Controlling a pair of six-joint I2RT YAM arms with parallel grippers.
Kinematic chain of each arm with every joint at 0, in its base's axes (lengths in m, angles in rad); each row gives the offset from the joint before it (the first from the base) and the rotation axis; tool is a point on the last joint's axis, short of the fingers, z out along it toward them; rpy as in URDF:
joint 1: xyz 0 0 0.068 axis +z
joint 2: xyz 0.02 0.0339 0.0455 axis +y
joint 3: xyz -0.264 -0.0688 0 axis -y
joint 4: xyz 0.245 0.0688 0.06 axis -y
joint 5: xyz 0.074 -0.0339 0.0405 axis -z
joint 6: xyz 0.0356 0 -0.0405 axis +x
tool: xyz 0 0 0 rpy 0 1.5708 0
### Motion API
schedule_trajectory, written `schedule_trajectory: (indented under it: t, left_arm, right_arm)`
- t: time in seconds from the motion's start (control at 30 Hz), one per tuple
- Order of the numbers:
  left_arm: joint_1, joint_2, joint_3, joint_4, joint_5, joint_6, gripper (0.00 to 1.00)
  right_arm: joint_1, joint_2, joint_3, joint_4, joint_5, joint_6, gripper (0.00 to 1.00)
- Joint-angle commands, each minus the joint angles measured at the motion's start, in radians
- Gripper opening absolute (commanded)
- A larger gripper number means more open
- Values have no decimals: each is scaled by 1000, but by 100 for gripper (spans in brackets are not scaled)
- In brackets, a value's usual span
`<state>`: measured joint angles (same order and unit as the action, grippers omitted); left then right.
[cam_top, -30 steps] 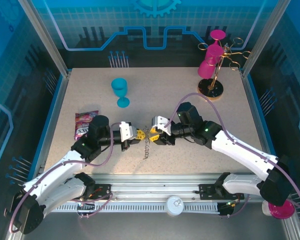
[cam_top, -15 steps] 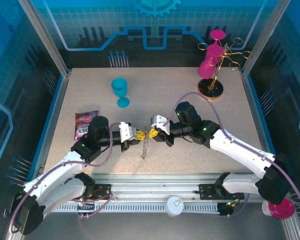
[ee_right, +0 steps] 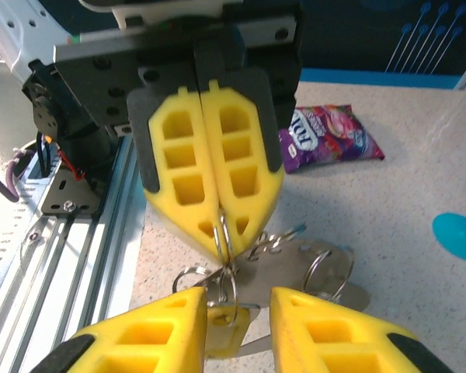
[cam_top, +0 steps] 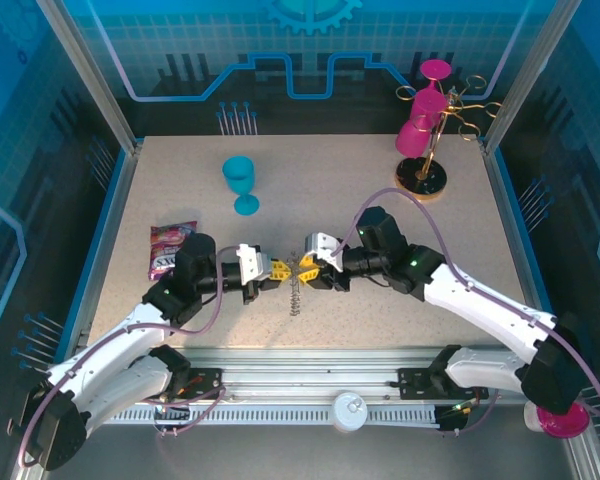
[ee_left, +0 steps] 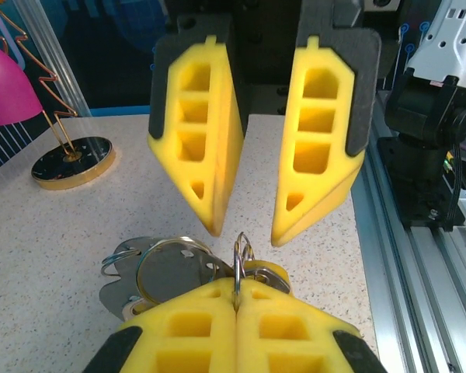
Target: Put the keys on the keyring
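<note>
The left gripper (ee_left: 237, 289) is clenched on a thin loop of the keyring (ee_left: 239, 250), with its chain (cam_top: 294, 297) dangling. The right gripper (ee_right: 238, 297) is released, its jaws either side of a yellow-headed key (ee_right: 221, 320) hanging at the ring. If it closes off-centre it would likely nudge the loose bundle, swinging the key aside or twisting the ring out of the left pinch

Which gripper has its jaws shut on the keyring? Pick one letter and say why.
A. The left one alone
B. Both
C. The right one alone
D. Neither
A: the left gripper has its jaws pressed together on the keyring, while the right gripper faces it with its jaws apart.
</note>
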<state>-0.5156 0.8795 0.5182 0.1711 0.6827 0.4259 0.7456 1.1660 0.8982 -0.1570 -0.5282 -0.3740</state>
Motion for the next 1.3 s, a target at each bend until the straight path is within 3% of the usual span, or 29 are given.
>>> schedule_trajectory:
  t: [0.0,0.5,0.7,0.9,1.07,1.13,1.27]
  left_arm:
    - [-5,0,3,54,41,-8,0]
    - [-5,7,6,67,49,-16,0]
    - [-5,11,6,58,48,-16,0]
    - [-5,12,11,11,34,11,0]
    - [-5,10,22,-24,26,32,0]
    - [-5,12,26,-30,14,30,18]
    - [-5,7,50,-84,4,59,20]
  right_arm:
    - [7,-3,-4,55,-24,-24,29]
    - [38,58,25,76,-39,-35,24]
    - [43,64,29,91,-48,-31,18]
    - [41,52,31,57,-47,-54,0]
    - [38,48,49,-15,-49,-90,0]
    - [37,54,65,-54,-40,-103,0]
    - [42,85,122,-178,19,-147,0]
